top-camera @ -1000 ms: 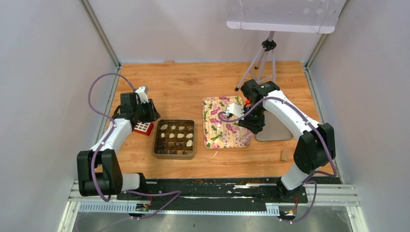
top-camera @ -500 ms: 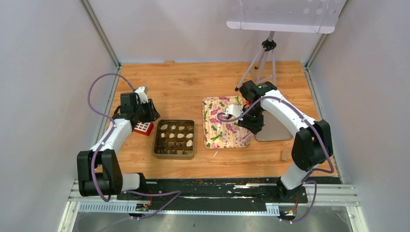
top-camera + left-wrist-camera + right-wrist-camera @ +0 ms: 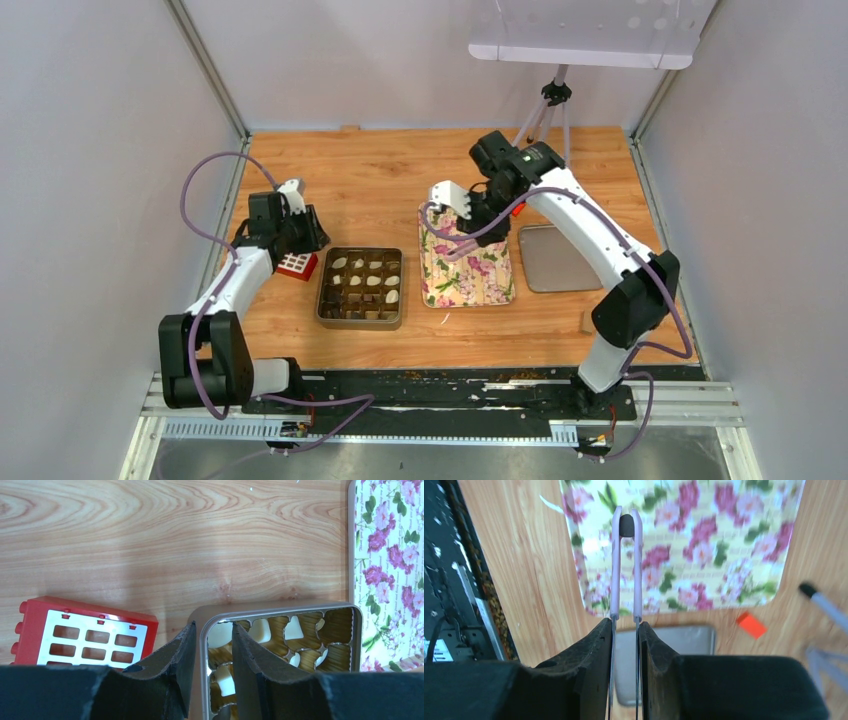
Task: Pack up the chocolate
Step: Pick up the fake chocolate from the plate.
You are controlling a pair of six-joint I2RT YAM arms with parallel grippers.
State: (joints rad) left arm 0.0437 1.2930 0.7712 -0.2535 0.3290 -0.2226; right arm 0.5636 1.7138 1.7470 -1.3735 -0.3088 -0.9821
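Lilac tongs (image 3: 616,565) are pinched between the fingers of the right gripper (image 3: 625,627), and their tips are clamped on one dark round chocolate (image 3: 626,525). In the right wrist view it hangs above the flowered tray (image 3: 704,540), near the top of the frame.

The step in hand looks like carrying this piece to the tin (image 3: 360,322), which sits left of the tray in the top view. To do it well, hold the squeeze even, since a small round piece could easily pop out of thin tips. Bring the tips down into a free cell before easing the grip, rather than dropping from above.

The left gripper (image 3: 213,630) stands with its jaws apart, just off the tin's corner, above the rim. Both fingers are outside the tin, with a gap showing between them. It may serve to steady the tin.

The tin is divided into small cells. Several cream-white pieces (image 3: 372,281) lie in its upper rows, while the lower cells look dark and I cannot tell whether they are filled. A plain metal lid (image 3: 555,260) lies flat just right of the tray. A red block (image 3: 85,635) rests on the wood just left of the tin.
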